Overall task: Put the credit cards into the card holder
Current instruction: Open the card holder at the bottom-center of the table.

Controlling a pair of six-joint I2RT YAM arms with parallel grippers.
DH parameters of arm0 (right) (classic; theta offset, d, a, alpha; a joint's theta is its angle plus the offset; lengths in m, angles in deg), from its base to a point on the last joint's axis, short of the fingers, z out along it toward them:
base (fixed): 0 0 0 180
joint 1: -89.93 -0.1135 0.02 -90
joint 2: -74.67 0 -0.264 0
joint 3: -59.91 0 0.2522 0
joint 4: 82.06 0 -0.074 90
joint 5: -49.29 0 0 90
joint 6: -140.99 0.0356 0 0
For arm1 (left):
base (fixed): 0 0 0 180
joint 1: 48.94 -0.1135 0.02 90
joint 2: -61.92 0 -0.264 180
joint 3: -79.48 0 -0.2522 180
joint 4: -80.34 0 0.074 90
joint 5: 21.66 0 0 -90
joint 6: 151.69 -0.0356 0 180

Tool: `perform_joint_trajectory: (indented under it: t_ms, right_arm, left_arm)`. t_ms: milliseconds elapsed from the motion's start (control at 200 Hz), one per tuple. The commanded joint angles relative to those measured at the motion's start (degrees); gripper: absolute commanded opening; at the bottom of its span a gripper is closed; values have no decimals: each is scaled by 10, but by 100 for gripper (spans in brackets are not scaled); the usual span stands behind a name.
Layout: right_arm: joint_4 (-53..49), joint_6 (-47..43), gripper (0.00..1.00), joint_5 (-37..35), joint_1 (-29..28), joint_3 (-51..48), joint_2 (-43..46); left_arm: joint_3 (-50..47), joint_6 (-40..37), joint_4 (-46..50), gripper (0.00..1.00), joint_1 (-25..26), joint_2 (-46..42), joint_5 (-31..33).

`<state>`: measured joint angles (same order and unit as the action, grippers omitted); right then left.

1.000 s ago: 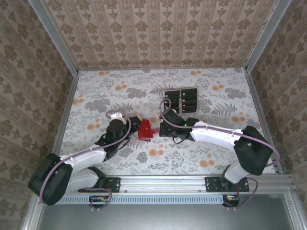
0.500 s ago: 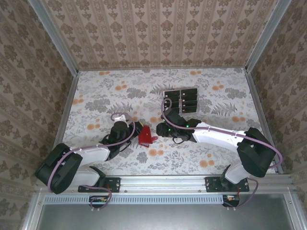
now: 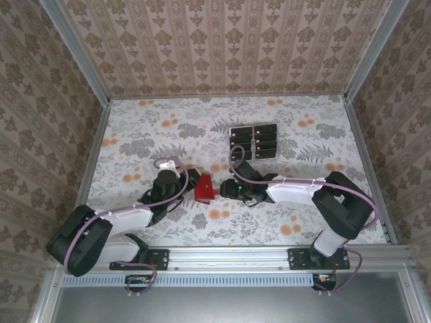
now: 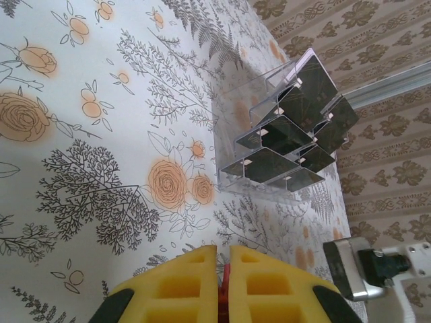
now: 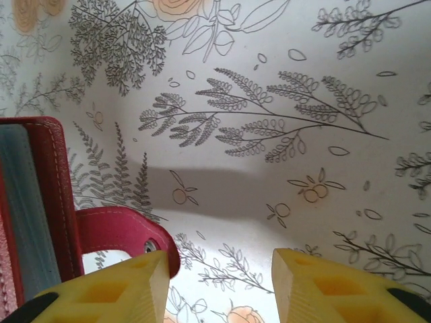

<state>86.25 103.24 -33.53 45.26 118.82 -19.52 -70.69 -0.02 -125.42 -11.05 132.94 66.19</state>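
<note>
Card holder [image 3: 204,189] pinched by the left fingers [image 4: 178,286], right fingers [image 5: 111,293] spread just beside its tab [image 5: 124,232], credit cards [image 3: 254,141] in a clear tray [image 4: 225,145] farther back

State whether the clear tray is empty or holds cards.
Not empty. The clear tray holds several black credit cards, leaning in its slots in the left wrist view; exact count unclear.

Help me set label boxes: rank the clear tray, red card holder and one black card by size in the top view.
Largest: clear tray.
Then: card holder.
Smallest: one black card.
</note>
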Motion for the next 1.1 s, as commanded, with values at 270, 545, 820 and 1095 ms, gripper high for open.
perform_joint_trajectory:
  t_ms: [270, 545, 820, 1095]
  right_arm:
    - [104, 52, 42, 62, 7, -17, -24]
    - [134, 63, 14, 81, 14, -19, -27]
    - [88, 43, 0, 71, 17, -15, 28]
    - [-37, -13, 0, 47, 10, 32, 86]
  left_arm:
    - [-2, -3, -26, 0, 6, -10, 3]
    - [-2, 1, -27, 0, 9, -8, 6]
    - [-5, -5, -4, 55, 7, -14, 7]
    - [14, -74, 161, 89, -10, -81, 4]
